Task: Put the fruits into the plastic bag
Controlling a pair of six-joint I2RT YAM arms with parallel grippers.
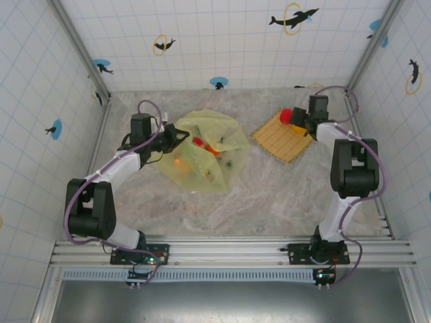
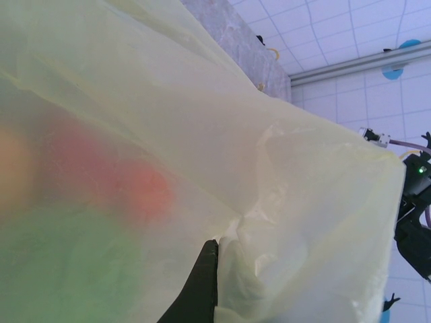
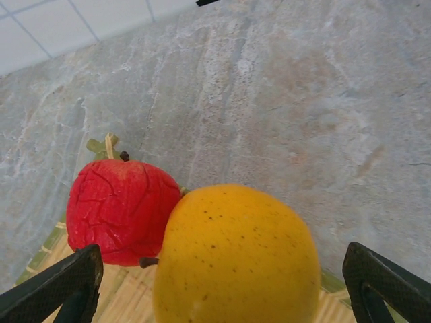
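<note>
The yellow-green plastic bag (image 1: 202, 161) lies at centre left, with red (image 1: 200, 142), orange (image 1: 178, 162) and green (image 1: 229, 163) fruits showing through it. My left gripper (image 1: 180, 136) is shut on the bag's upper left edge. In the left wrist view a dark finger (image 2: 201, 286) pinches a fold of the bag (image 2: 283, 175). My right gripper (image 1: 301, 121) hangs open over the far corner of the mat. Its fingers (image 3: 64, 286) stand either side of a yellow-orange fruit (image 3: 236, 259) without touching it. A red fruit (image 3: 121, 208) sits against that one's left.
The square woven mat (image 1: 283, 141) lies at the back right on the marble tabletop (image 1: 283, 195). Tiled walls enclose the table on three sides, and the back wall is close behind the mat. Bare tabletop lies between the bag and the arm bases.
</note>
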